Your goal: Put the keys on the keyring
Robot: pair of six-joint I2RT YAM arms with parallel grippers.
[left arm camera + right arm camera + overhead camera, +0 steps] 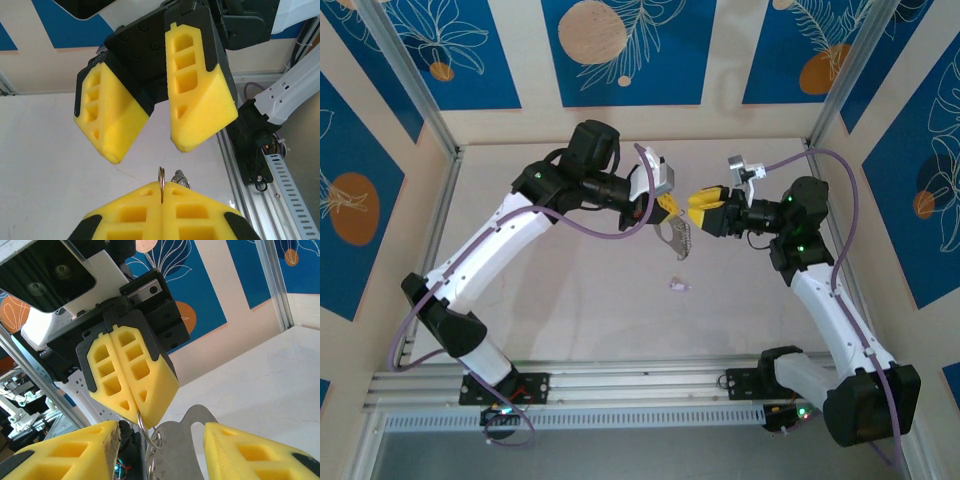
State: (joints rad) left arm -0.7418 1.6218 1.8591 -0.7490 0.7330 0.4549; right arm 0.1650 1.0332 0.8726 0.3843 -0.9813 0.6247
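My left gripper (pixel 667 207) hovers over the middle of the table, shut on the keyring (pixel 161 176), a thin wire ring pinched edge-on between its yellow pads. A flat grey metal tag (pixel 192 450) and smaller silvery loops (pixel 180 176) hang from the ring (pixel 148 432). My right gripper (pixel 693 208) faces the left one tip to tip. Its jaws stand open on either side of the hanging tag, and its fingers (pixel 200 100) sit close beside the ring. One of the keys (pixel 678 285), tiny and pale lilac, lies on the table below both grippers.
A pale tabletop (pixel 570 300) is boxed in by blue-patterned walls and metal corner posts (pixel 415 80). An aluminium rail (pixel 640 385) carrying both arm bases runs along the near edge. A purple cable (pixel 605 232) loops over the left arm.
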